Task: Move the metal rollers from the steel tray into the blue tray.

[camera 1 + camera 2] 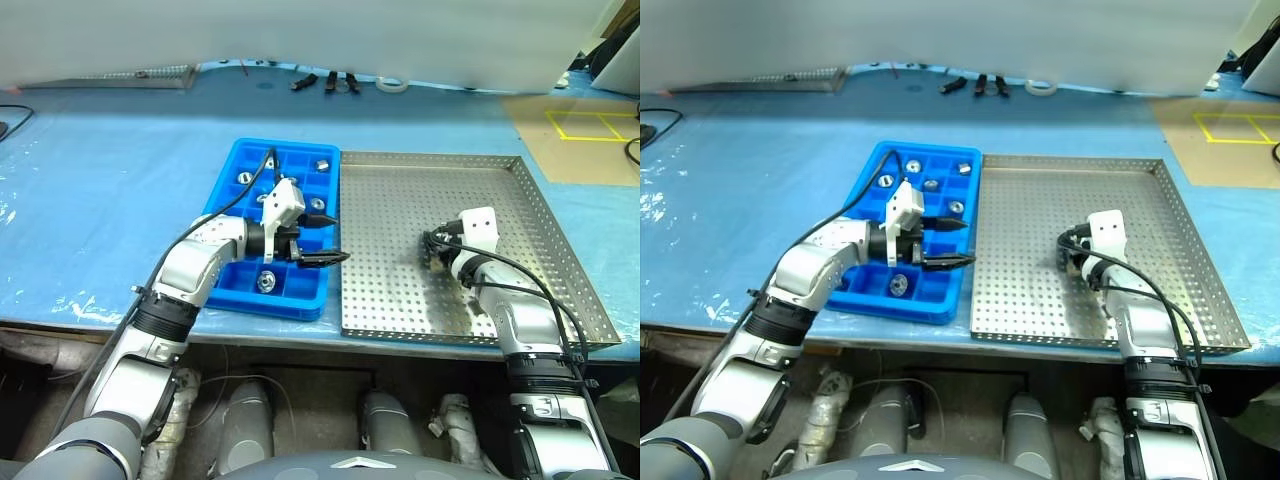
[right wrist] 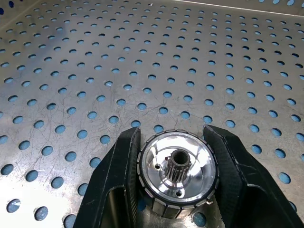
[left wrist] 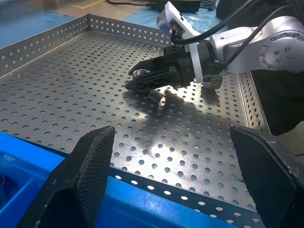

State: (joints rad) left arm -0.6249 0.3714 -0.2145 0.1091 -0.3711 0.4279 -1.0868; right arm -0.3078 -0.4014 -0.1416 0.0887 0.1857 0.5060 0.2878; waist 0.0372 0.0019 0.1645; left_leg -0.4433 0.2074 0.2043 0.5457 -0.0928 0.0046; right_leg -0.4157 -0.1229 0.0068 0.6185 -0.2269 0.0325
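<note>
The steel tray (image 1: 400,200) lies on the right of the table, with the blue tray (image 1: 285,147) against its left rim. My right gripper (image 2: 172,134) rests low on the steel tray's perforated floor, shut on one metal roller (image 2: 178,173), a finger pressed to each side of it. The same roller (image 3: 141,72) shows at that gripper's tip in the left wrist view. My left gripper (image 1: 338,238) hovers open and empty over the blue tray's right edge, pointing towards the steel tray. Several rollers (image 1: 266,281) sit in the blue tray's compartments.
A pale blue sheet (image 1: 100,200) covers the table. Small black tools (image 1: 325,82) and a roll of tape (image 1: 392,85) lie along its far edge. Yellow markings (image 1: 590,125) show at the far right. The steel tray's raised rim (image 1: 555,225) runs close beside my right arm.
</note>
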